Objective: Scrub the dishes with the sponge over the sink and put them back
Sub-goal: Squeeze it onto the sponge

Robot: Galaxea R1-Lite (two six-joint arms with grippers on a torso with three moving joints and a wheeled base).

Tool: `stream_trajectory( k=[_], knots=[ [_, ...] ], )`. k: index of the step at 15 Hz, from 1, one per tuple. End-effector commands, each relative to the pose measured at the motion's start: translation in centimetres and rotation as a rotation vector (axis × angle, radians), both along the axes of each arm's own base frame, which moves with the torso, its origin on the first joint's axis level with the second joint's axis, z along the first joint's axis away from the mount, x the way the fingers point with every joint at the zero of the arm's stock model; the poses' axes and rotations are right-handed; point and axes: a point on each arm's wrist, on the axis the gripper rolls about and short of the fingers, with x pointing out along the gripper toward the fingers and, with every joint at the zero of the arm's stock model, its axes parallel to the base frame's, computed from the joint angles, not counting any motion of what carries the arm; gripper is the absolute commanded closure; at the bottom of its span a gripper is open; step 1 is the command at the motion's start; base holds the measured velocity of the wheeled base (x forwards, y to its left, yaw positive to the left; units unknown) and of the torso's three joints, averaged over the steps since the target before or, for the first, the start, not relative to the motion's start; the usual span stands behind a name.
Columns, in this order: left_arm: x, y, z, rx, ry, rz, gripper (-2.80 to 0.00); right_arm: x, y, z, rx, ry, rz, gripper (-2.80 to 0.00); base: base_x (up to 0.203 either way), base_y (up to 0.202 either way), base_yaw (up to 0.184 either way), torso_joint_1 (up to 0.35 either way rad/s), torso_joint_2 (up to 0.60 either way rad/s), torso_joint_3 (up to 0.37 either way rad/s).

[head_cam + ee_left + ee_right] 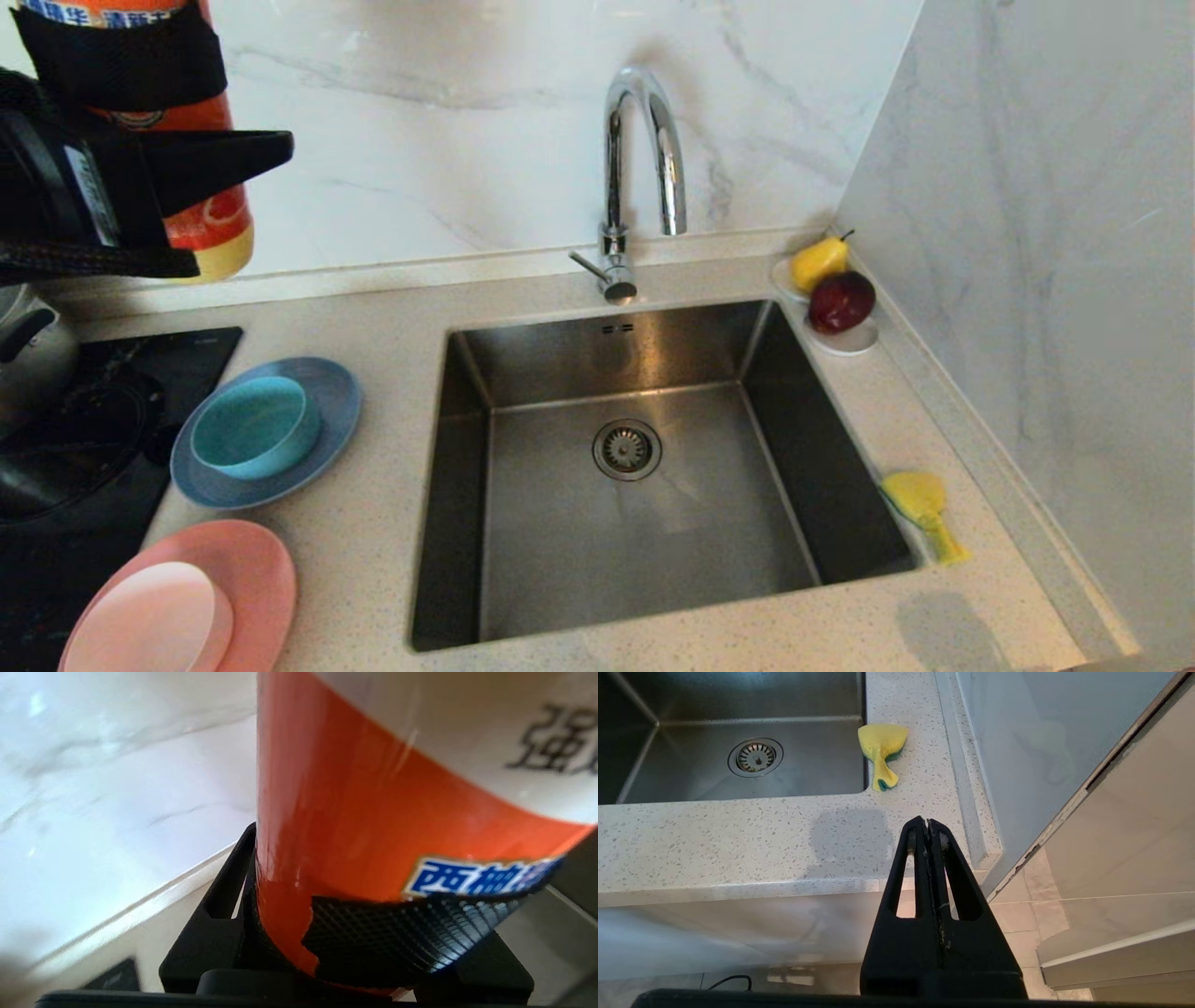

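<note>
We see the left gripper [140,187] clenched round the orange detergent bottle [201,219], held aloft well left of the sink [467,467]. Right gripper [928,833] is parked off the counter's front, fingers pressed together, nothing in them. Sponge [920,509] lies crumpled on the counter just right of the sink. Teal bowl [252,427] on blue plate [331,392] and pale bowl [149,621] on pink plate [257,560] sit left of the sink.

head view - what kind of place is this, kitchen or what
Most likely a home kitchen counter: a steel sink with a chrome faucet, a black cooktop beside it, and plates and bowls on the speckled worktop.
</note>
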Motion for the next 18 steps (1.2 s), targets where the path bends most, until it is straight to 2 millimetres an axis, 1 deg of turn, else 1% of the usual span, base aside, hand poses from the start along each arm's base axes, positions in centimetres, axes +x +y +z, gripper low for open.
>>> stream_trajectory(
  k=[1,4,6,9,11,13,14,16,18],
  knots=[
    [0.6,-1.9,-0.1,0.039,0.0,-0.074,0.0,0.0,0.0,0.0,0.0,0.0,0.0,0.0,0.0,0.0,0.0,0.0,0.0,0.0],
    [1.4,-4.8,0.2,0.105,-0.018,-0.155,0.0,0.0,0.0,0.0,0.0,-0.001,0.0,0.0,0.0,0.0,0.0,0.0,0.0,0.0],
    [2.4,-7.1,0.0,0.156,-0.018,-0.153,0.0,0.0,0.0,0.0,0.0,0.002,0.0,0.0,0.0,0.0,0.0,0.0,0.0,0.0],
    [3.7,-10.9,0.5,0.196,-0.043,-0.174,0.0,0.0,0.0,0.0,0.0,-0.001,0.0,0.0,0.0,0.0,0.0,0.0,0.0,0.0],
    [4.1,-13.4,1.6,0.195,-0.078,-0.183,0.0,0.0,0.0,0.0,0.0,-0.001,0.0,0.0,0.0,0.0,0.0,0.0,0.0,0.0],
    [4.4,-15.7,2.1,0.218,-0.114,-0.195,0.0,0.0,0.0,0.0,0.001,0.001,0.0,0.0,0.0,0.0,0.0,0.0,0.0,0.0],
    [4.5,-16.7,2.2,0.242,-0.132,-0.201,0.0,0.0,0.0,0.0,0.0,-0.001,0.0,0.0,0.0,0.0,0.0,0.0,0.0,0.0],
    [4.7,-18.4,1.7,0.3,-0.151,-0.203,0.0,0.0,0.0,0.0,0.0,-0.001,0.0,0.0,0.0,0.0,0.0,0.0,0.0,0.0],
    [4.4,-20.2,1.6,0.318,-0.163,-0.203,0.0,0.0,0.0,0.0,0.0,0.0,0.0,0.0,0.0,0.0,0.0,0.0,0.0,0.0]
  ],
)
